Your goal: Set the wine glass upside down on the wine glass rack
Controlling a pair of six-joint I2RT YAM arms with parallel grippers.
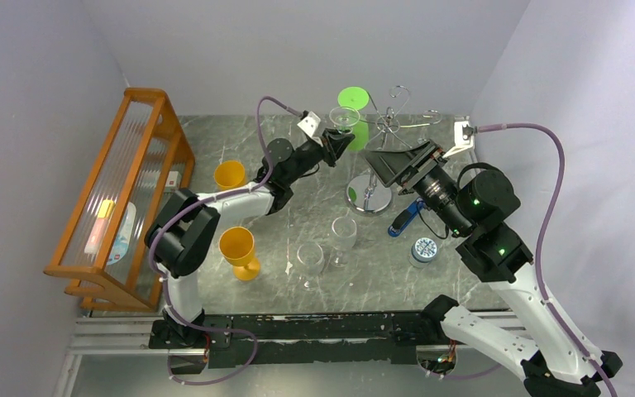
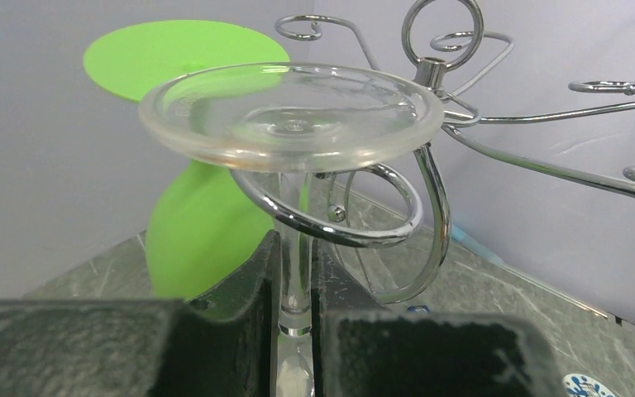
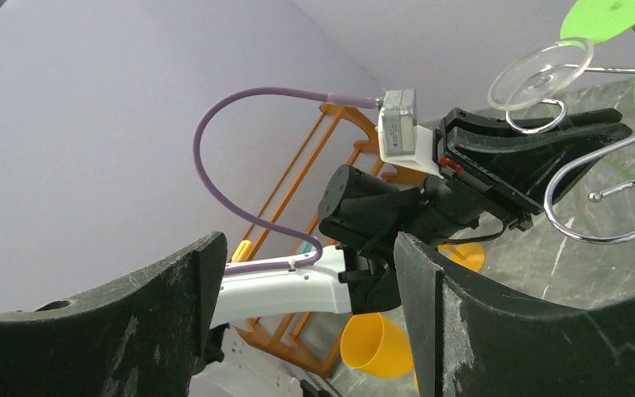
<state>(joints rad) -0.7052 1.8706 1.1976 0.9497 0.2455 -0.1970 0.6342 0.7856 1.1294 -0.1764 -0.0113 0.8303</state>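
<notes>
Left gripper (image 2: 296, 277): jaws closed on the stem of the clear wine glass (image 2: 291, 116), pressed against it on both sides. Glass: inverted, foot uppermost, stem threaded inside a curled arm of the chrome wine glass rack (image 2: 432, 207), foot over the loop; whether they touch is unclear. Right gripper (image 3: 306, 248): jaws wide apart, empty, near the rack. Green glass (image 2: 183, 56): hangs inverted on a neighbouring arm.

Wht arms (image 1: 231, 201), blk joints (image 1: 186, 240), purple cables (image 3: 298, 93).
</notes>
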